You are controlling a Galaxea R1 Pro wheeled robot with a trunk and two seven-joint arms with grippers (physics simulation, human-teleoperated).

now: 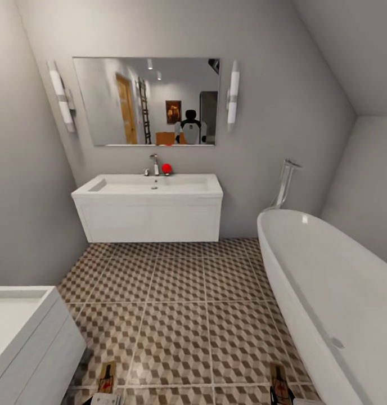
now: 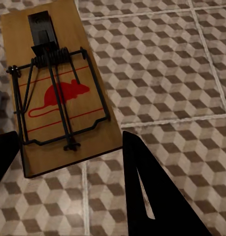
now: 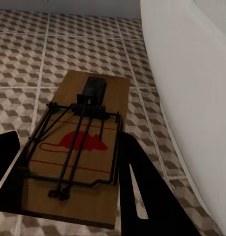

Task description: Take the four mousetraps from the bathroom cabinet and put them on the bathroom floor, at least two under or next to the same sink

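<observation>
Two mousetraps, tan boards with dark wire and a red mouse print, are held above the bathroom floor (image 1: 182, 315). One mousetrap (image 2: 58, 93) sits between the black fingers (image 2: 152, 196) of my left gripper (image 2: 71, 135), which is shut on its sides. It also appears low in the head view as a mousetrap (image 1: 107, 378) above the left gripper (image 1: 106, 398). My right gripper (image 3: 68, 137) is shut on the other mousetrap (image 3: 78, 147), seen too as a mousetrap (image 1: 280, 382) close beside the bathtub. The sink (image 1: 151, 194) hangs on the far wall, well ahead. The cabinet is under the sink.
A white oval bathtub (image 1: 328, 292) runs along the right side, its wall (image 3: 191, 98) close to my right gripper. A second white basin unit (image 1: 25, 337) stands at the near left. A mirror (image 1: 148, 101) hangs above the sink, and a red ball (image 1: 166, 168) rests by the tap.
</observation>
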